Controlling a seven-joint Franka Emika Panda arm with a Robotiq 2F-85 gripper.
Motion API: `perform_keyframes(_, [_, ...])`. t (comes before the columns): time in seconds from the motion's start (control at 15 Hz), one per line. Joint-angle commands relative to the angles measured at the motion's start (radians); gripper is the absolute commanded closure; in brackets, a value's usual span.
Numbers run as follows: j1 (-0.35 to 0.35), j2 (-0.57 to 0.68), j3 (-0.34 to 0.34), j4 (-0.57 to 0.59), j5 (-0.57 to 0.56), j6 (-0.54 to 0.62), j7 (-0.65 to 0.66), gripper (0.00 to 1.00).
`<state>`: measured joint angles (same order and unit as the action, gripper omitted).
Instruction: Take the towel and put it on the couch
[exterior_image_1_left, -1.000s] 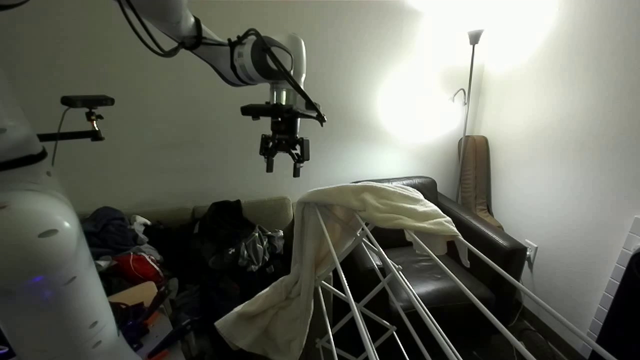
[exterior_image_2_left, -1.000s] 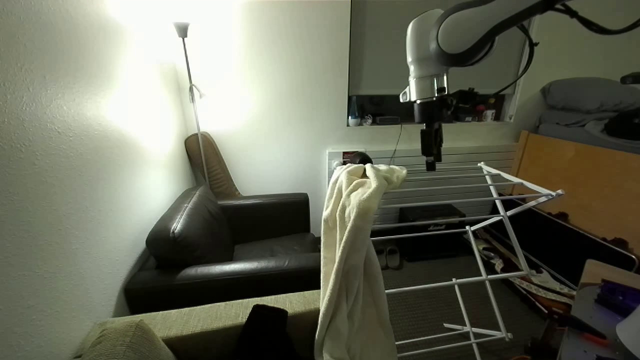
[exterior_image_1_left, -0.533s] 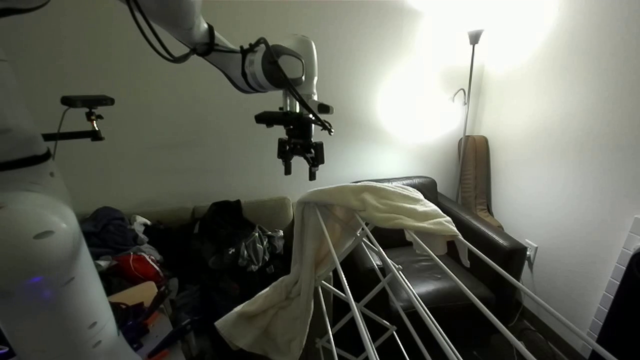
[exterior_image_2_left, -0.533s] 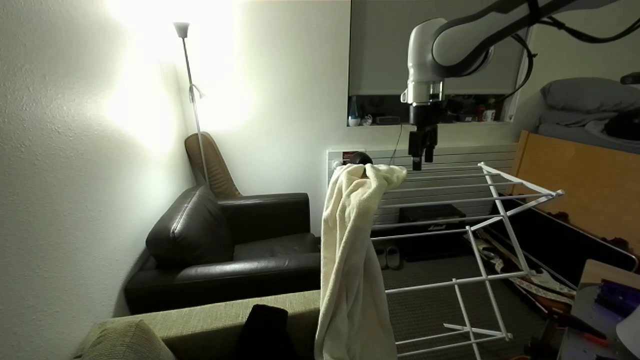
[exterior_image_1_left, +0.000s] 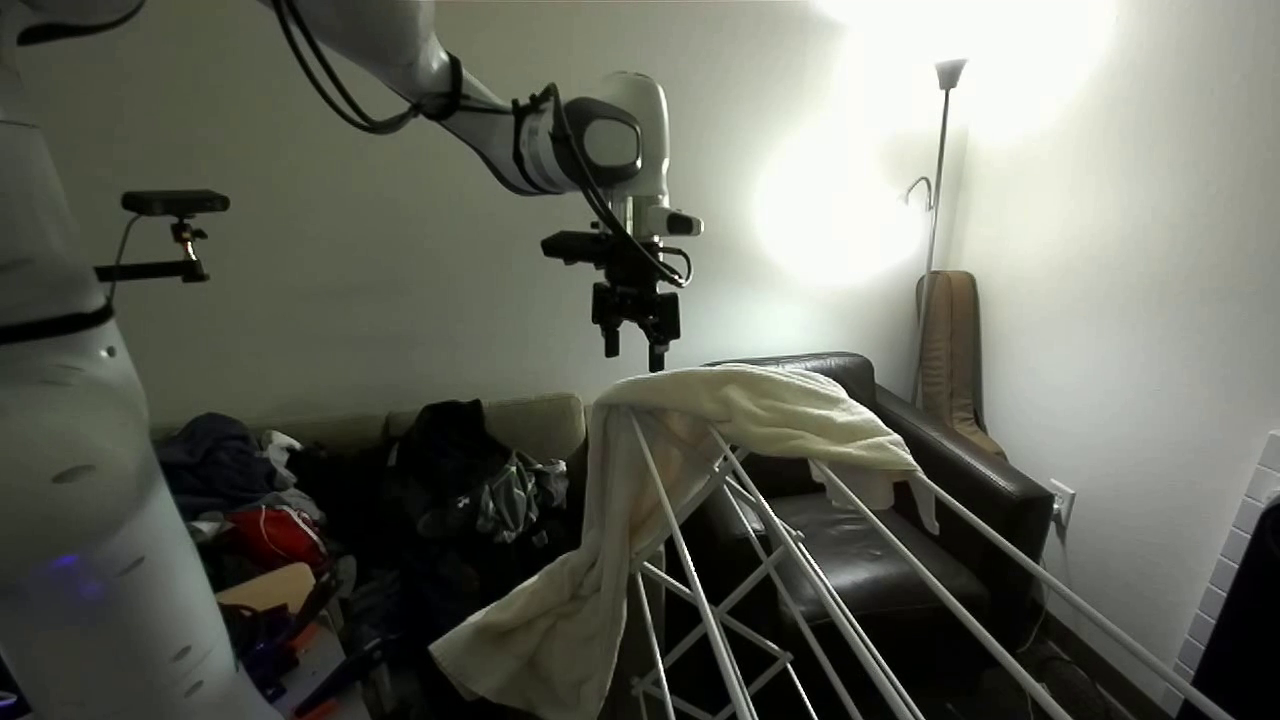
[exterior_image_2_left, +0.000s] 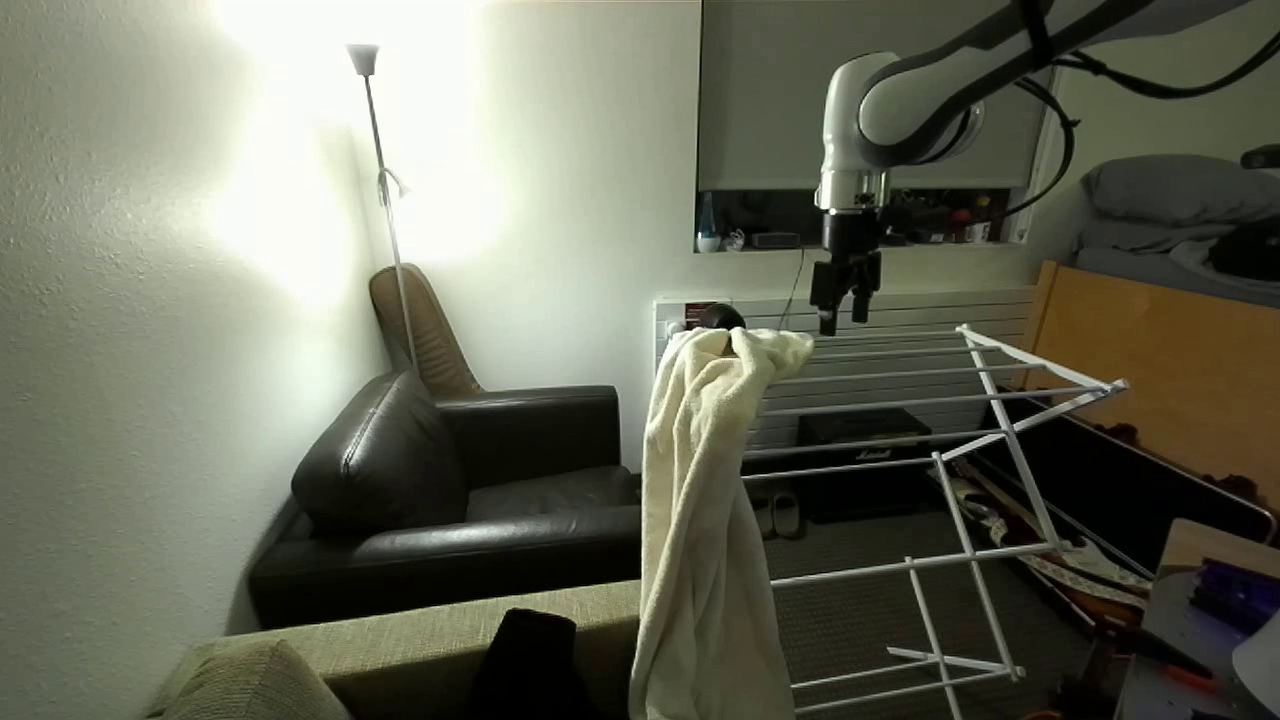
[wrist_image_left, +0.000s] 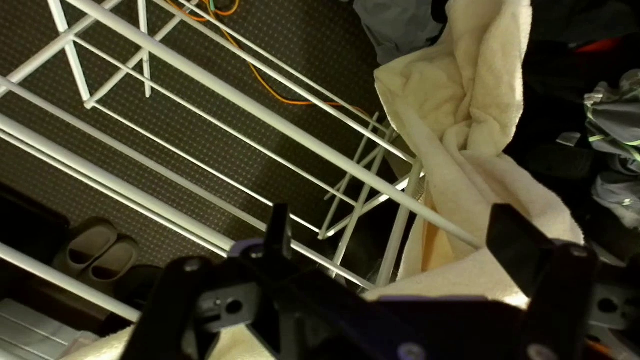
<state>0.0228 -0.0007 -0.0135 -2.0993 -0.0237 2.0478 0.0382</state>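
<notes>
The towel, a large cream cloth, hangs over the end of a white drying rack in both exterior views (exterior_image_1_left: 740, 400) (exterior_image_2_left: 705, 480). One end of it hangs down towards the floor. In the wrist view the towel (wrist_image_left: 465, 165) fills the right side and also shows below the jaws. My gripper (exterior_image_1_left: 634, 358) is open and empty, just above the towel's top edge in that view; it also shows (exterior_image_2_left: 844, 322), to the right of the towel's top. In the wrist view the fingers (wrist_image_left: 390, 220) stand wide apart. The green couch (exterior_image_1_left: 540, 420) (exterior_image_2_left: 450, 630) is partly hidden by clothes and towel.
The white drying rack (exterior_image_1_left: 1040, 571) (exterior_image_2_left: 1012, 440) has long bars under and beside the gripper. Dark clothes (exterior_image_1_left: 450, 480) lie piled on the couch. A dark leather armchair (exterior_image_1_left: 870, 555) (exterior_image_2_left: 400, 470) stands behind the rack. A floor lamp (exterior_image_2_left: 380, 150) stands in the corner.
My gripper has moved right and slightly down towards the towel's top in an exterior view, and its wrist has turned somewhat. It stays open. The towel and rack have not moved.
</notes>
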Motion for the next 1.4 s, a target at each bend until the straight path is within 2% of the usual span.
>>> perform_keyframes(0.0, [-0.009, 0.001, 0.005, 0.002, 0.0, -0.002, 0.0, 0.0])
perform_keyframes(0.33, [-0.011, 0.016, 0.004, 0.014, -0.004, -0.001, 0.012, 0.0])
perform_keyframes(0.93, [-0.009, 0.156, -0.02, 0.177, -0.007, 0.115, 0.274, 0.0])
perform_keyframes(1.33, [0.013, 0.23, -0.033, 0.227, -0.033, 0.205, 0.432, 0.0])
